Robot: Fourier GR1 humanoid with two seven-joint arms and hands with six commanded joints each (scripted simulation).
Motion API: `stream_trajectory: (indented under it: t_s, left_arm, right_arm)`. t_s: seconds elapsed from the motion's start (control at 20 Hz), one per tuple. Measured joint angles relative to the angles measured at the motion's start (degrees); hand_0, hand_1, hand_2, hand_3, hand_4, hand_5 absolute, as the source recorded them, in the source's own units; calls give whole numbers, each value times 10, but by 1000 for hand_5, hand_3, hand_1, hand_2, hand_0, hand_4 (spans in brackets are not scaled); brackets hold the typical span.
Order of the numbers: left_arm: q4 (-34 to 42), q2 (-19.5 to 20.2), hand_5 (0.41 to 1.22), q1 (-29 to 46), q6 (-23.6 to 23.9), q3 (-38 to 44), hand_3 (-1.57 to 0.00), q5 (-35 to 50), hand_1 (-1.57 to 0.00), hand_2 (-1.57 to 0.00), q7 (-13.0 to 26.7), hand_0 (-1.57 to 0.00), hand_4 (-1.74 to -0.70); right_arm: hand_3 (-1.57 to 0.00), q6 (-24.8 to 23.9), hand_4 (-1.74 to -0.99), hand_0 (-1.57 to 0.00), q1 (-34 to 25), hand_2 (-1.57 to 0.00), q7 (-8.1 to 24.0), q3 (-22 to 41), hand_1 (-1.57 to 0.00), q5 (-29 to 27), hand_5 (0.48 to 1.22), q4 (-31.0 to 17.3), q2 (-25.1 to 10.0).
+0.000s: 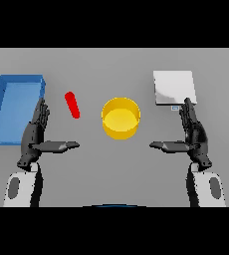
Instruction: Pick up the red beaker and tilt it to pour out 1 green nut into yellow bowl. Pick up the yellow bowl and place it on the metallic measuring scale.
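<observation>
While both arms rest low on the counter (111, 169), nothing is grasped: the left robot hand (37, 134) and the right robot hand (193, 134) each show fingers straight and thumb stuck out toward centre, holding nothing.

Layout, clock-face from the yellow bowl (120, 118) at centre: red beaker (72, 105) at about 10 o'clock, standing upright and apart from the bowl; metallic measuring scale (173, 88) at about 2 o'clock; blue tray (16, 107) at 9 o'clock, far side of the left robot hand.

Green nut: not visible (presumably inside the beaker; cannot confirm).

Risks, as judgement:
- Beaker looks slim and upright. A closing hand could nudge it so it tips or skids toward the tray before the fingers get round it.
- Pour calls for exactly one nut. Too steep a tilt likely dumps more; beaker mouth held off the bowl's rim drops the nut onto the counter.
- Bowl is wide with a thin wall. A pinch on the rim may slip, or tip the nut out during the carry.
- Scale sits just beyond the right robot hand's fingertips; a low carry could knock its edge.
</observation>
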State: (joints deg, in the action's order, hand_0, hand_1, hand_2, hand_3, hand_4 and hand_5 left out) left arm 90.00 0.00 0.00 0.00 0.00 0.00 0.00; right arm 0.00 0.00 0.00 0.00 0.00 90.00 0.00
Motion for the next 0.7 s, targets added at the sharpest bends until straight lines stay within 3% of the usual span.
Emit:
stream_trajectory:
  t_s: [0.3, 0.35, 0.4, 0.5, 0.7]
  left_arm:
    - [5, -6, 660, 9, 2, -8, 1, -5, 1, 1, -3, 1, -1141]
    - [40, 7, 660, 39, -4, -36, 1, -38, 1, 1, -29, 1, -1143]
    - [66, 17, 660, 59, -5, -53, 1, -60, 1, 1, -31, 1, -1144]
    - [106, 24, 660, 79, -8, -77, 1, -83, 1, 1, -9, 1, -1138]
    - [126, 33, 650, 82, -12, -84, 1, -91, 1, 1, 37, 1, -1137]
  right_arm:
    - [1, -7, -1071, 1, 8, 1, -4, 16, 1, 13, 578, 6, 15]
    - [1, -28, -1072, 1, 23, 1, -49, 38, 1, 80, 577, 24, -10]
    - [1, -37, -1066, 1, 36, 1, -67, 59, 1, 119, 576, 45, -19]
    - [1, -48, -1071, 1, 58, 1, -64, 85, 1, 170, 581, 72, -26]
    - [1, -38, -1131, 1, 62, 1, -50, 88, 1, 165, 607, 79, -28]
